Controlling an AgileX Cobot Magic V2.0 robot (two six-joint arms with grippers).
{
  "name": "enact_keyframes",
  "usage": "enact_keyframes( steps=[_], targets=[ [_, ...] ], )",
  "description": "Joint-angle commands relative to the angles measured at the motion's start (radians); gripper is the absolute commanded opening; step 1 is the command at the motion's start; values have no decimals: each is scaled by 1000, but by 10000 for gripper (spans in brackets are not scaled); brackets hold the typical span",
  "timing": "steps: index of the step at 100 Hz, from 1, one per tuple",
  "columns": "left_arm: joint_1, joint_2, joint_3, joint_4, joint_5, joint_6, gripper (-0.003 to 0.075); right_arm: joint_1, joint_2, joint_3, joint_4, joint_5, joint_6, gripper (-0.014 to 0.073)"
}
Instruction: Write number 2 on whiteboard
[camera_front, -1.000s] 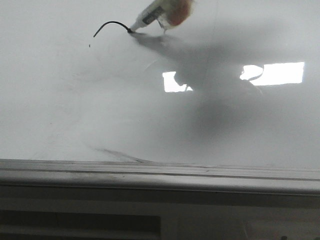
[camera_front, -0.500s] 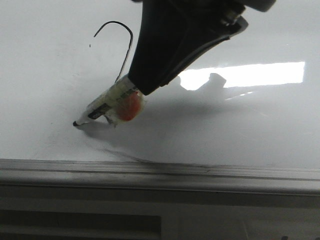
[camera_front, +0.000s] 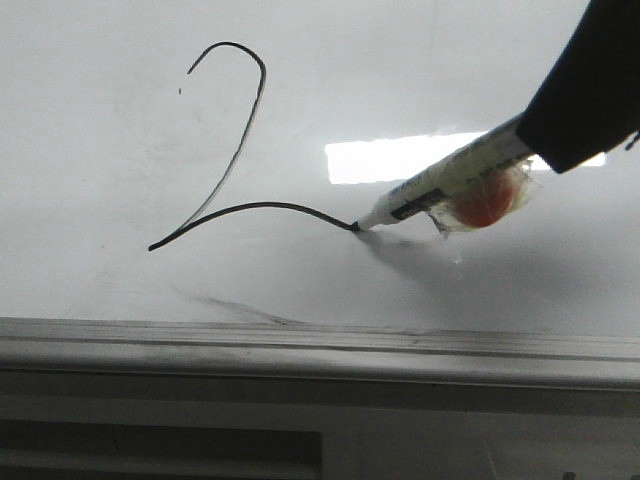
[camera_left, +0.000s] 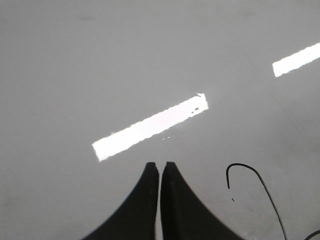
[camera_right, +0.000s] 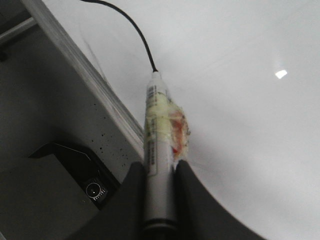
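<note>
A black hand-drawn number 2 (camera_front: 240, 130) lies on the glossy whiteboard (camera_front: 100, 150): hooked top, slanting stem, long curved base stroke. My right gripper (camera_right: 159, 167) is shut on a white marker (camera_front: 440, 185) with an orange lump taped to it. The marker tip touches the board at the right end of the base stroke. The line also shows in the right wrist view (camera_right: 135, 30). My left gripper (camera_left: 159, 166) is shut and empty above the board, left of the 2's hook (camera_left: 250, 175).
A grey metal edge rail (camera_front: 320, 350) runs along the near side of the board. A faint grey smudge streak (camera_front: 240, 305) lies just above it. A bright rectangular light reflection (camera_front: 400, 160) sits mid-board. Dark equipment (camera_right: 65, 170) lies beyond the rail.
The marker moved right from the lower left end of the stem, drawing the long curved base stroke. Before that it drew the hook and the stem downward.
</note>
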Motion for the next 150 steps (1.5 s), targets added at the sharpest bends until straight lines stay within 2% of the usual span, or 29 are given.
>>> enact_keyframes(
  steps=[1, 9, 16, 23, 35, 42, 55, 78, 104, 109, 114, 128, 150],
  targets=[
    [-1, 4, -29, -6, -76, -7, -18, 3, -39, -27, -44, -79, 17, -50],
    [-16, 4, -29, 12, -57, -7, -15, 42, -55, -54, -44, -124, 15, -50],
    [-47, 4, -29, 28, -37, -7, 22, 81, -49, -91, -44, -134, -1, -50],
    [-100, 8, -29, 59, -12, -7, 111, 112, -21, -128, -53, -135, -25, -50],
    [-230, 44, -29, 169, 26, -7, 318, 138, 61, -187, -53, -132, -89, -50],
    [-305, 86, -29, 211, 30, -7, 365, 138, 115, -220, -53, -121, -109, -50],
    [-389, 187, -29, 319, 24, -7, 346, 167, 199, -290, -53, -75, -135, -50],
    [-360, 344, -34, 375, -34, -7, 335, 254, 255, -380, -53, -9, -159, -50],
    [-337, 416, -38, 375, -53, -7, 330, 258, 257, -386, -44, 8, -159, -50],
    [-337, 424, -38, 375, -53, -7, 300, 258, 257, -386, -43, 13, -159, -50],
    [-337, 431, -38, 377, -53, -7, 235, 258, 257, -386, -43, 15, -159, -50],
    [-339, 433, -38, 377, -55, -7, -22, 258, 257, -386, -40, 15, -159, -50],
    [-339, 433, -38, 379, -55, -7, -19, 258, 257, -386, -38, 1, -159, -50]
  ],
)
